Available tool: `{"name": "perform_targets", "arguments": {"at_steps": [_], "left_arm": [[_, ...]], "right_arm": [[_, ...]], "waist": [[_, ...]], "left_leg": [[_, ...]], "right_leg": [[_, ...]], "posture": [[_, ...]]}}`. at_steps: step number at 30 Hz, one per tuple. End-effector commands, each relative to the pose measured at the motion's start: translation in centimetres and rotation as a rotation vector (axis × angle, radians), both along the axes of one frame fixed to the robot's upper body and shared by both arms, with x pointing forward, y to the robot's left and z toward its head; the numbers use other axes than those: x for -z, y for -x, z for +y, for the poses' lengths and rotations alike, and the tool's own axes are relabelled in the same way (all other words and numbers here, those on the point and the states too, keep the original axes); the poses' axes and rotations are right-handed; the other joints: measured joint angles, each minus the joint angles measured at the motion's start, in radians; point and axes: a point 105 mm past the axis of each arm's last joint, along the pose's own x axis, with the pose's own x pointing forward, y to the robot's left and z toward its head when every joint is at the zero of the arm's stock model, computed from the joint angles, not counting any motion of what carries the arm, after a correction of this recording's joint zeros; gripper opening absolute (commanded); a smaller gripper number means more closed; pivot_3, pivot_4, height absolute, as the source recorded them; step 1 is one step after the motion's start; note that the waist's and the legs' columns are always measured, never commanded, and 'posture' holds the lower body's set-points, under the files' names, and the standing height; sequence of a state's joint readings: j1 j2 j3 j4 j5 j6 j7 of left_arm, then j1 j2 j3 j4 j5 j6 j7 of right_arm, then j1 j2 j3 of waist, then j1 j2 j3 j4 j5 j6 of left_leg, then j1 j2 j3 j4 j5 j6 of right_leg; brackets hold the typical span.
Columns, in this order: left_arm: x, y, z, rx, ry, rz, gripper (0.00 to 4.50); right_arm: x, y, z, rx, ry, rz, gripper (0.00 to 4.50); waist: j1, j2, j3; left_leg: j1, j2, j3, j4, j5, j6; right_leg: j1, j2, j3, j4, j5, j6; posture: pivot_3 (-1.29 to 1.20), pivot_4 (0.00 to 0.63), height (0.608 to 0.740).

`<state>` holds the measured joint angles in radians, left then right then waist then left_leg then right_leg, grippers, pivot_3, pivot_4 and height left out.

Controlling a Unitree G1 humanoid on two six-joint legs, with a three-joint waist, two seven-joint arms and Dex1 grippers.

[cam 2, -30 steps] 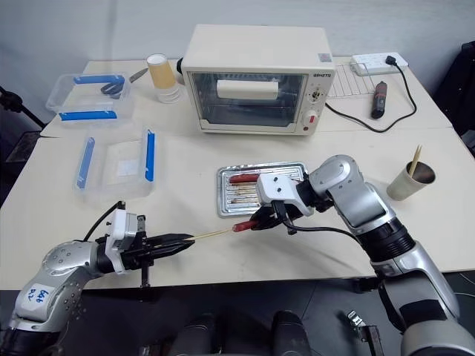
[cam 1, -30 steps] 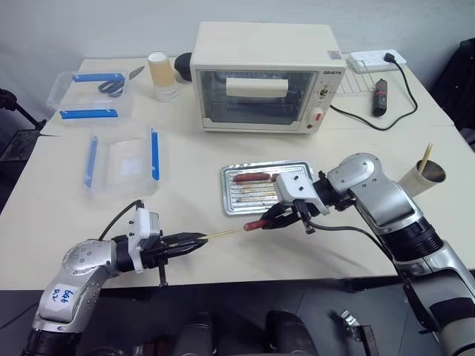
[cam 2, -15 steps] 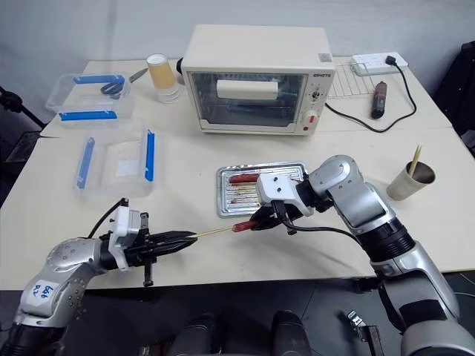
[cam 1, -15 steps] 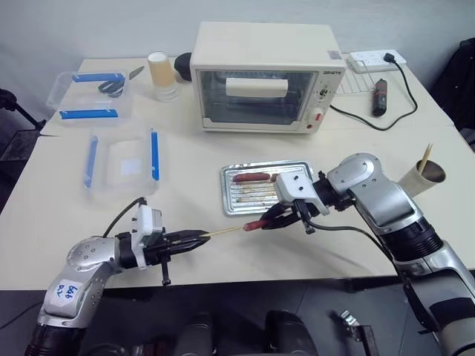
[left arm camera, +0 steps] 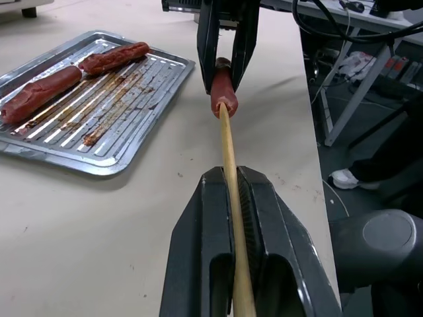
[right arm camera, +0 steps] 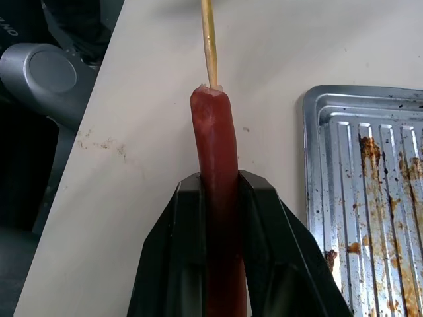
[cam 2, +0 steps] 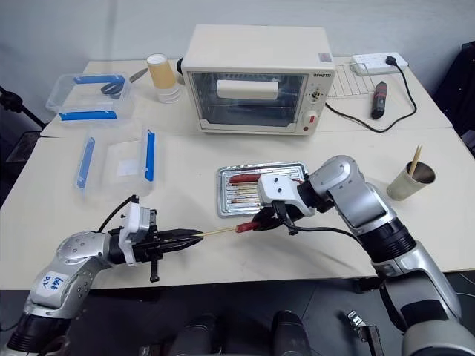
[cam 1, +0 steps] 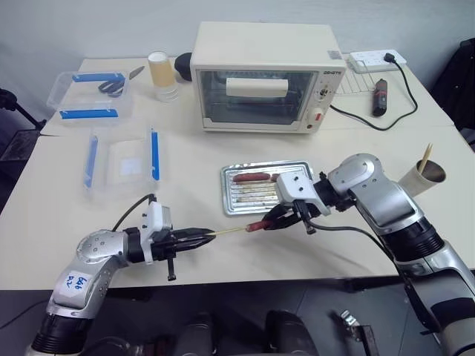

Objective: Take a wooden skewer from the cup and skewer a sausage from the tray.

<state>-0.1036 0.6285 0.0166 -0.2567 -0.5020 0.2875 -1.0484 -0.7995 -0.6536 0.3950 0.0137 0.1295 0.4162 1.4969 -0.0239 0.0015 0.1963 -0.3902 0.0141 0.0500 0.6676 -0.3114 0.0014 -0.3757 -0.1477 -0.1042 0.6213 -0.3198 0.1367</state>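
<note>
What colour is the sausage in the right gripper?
Reddish-brown sausage, clearest in the right wrist view.

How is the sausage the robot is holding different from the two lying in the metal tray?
The held sausage is clamped lengthwise between the right gripper's fingers, lifted above the table in front of the tray; the two tray sausages lie loose on its ridged bottom. The held one has the wooden skewer, gripped by the left gripper, touching its end; the tray ones have none. The held one is smooth; the tray ones are wrinkled and darker.

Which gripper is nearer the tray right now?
Right. The right gripper holds the sausage just off the tray's front rim; the left gripper holds the skewer, farther out.
</note>
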Motion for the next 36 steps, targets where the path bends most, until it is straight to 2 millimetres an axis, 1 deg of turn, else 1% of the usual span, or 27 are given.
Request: {"name": "perform_targets", "arguments": {"at_steps": [1, 7, 17, 23, 28, 32, 36], "left_arm": [[-0.1, 0.8, -1.1, 0.065, 0.01, 0.003, 0.0], [-0.2, 0.9, 0.0, 0.027, -0.002, 0.006, 0.0], [-0.2, 1.1, 0.6, 0.016, -0.01, 0.009, 0.0], [-0.1, 1.1, 0.6, 0.016, -0.01, 0.014, 0.0], [0.1, 0.8, -0.4, 0.034, 0.003, 0.015, 0.0], [0.3, 0.1, -2.2, 0.071, 0.004, 0.015, 0.0], [0.4, 0.0, -2.9, 0.1, -0.002, 0.025, 0.0]], "right_arm": [[-1.3, 0.9, 1.6, -0.095, -0.037, -0.035, 0.65], [-1.3, 0.4, 0.9, -0.07, -0.028, -0.044, 0.65], [-1.4, 0.1, 0.6, -0.059, -0.03, -0.048, 0.65], [-1.4, 0.2, 0.6, -0.059, -0.031, -0.047, 0.65], [-1.4, 0.4, 1.2, -0.078, -0.042, -0.043, 0.65], [-1.4, 0.8, 1.9, -0.112, -0.047, -0.04, 0.65], [-1.5, 0.8, 2.1, -0.122, -0.043, -0.043, 0.65]], "waist": [[0.0, 0.0, 0.0], [0.0, 0.0, 0.0], [0.0, 0.0, 0.0], [0.001, 0.0, 0.0], [0.001, 0.0, 0.0], [0.008, 0.0, 0.0], [0.014, 0.0, 0.0]], "left_leg": [[0.0, 0.0, 0.0, 0.0, 0.0, 0.0], [0.0, 0.0, 0.0, 0.0, 0.0, 0.0], [0.0, 0.0, 0.0, 0.0, 0.0, 0.0], [0.0, 0.0, 0.0, 0.0, 0.0, 0.0], [0.0, 0.0, 0.0, 0.0, 0.0, 0.0], [0.0, 0.0, 0.0, 0.001, 0.0, 0.0], [0.0, 0.0, 0.003, 0.001, 0.0, 0.0]], "right_leg": [[0.0, 0.0, 0.0, 0.0, 0.0, 0.0], [0.0, 0.0, 0.0, 0.0, 0.0, 0.0], [0.0, 0.0, 0.0, 0.0, 0.0, 0.0], [0.0, 0.0, 0.0, 0.0, 0.0, 0.0], [0.0, 0.0, 0.0, 0.0, 0.0, 0.0], [0.0, 0.0, 0.0, 0.0, 0.0, 0.0], [0.0, 0.0, 0.0, 0.001, 0.0, 0.0]], "posture": [[0.0, 0.15, 0.74], [0.0, 0.15, 0.74], [0.0, 0.15, 0.74], [0.0, 0.15, 0.74], [0.0, 0.15, 0.74], [0.0, 0.15, 0.74], [0.0, 0.15, 0.74]]}}
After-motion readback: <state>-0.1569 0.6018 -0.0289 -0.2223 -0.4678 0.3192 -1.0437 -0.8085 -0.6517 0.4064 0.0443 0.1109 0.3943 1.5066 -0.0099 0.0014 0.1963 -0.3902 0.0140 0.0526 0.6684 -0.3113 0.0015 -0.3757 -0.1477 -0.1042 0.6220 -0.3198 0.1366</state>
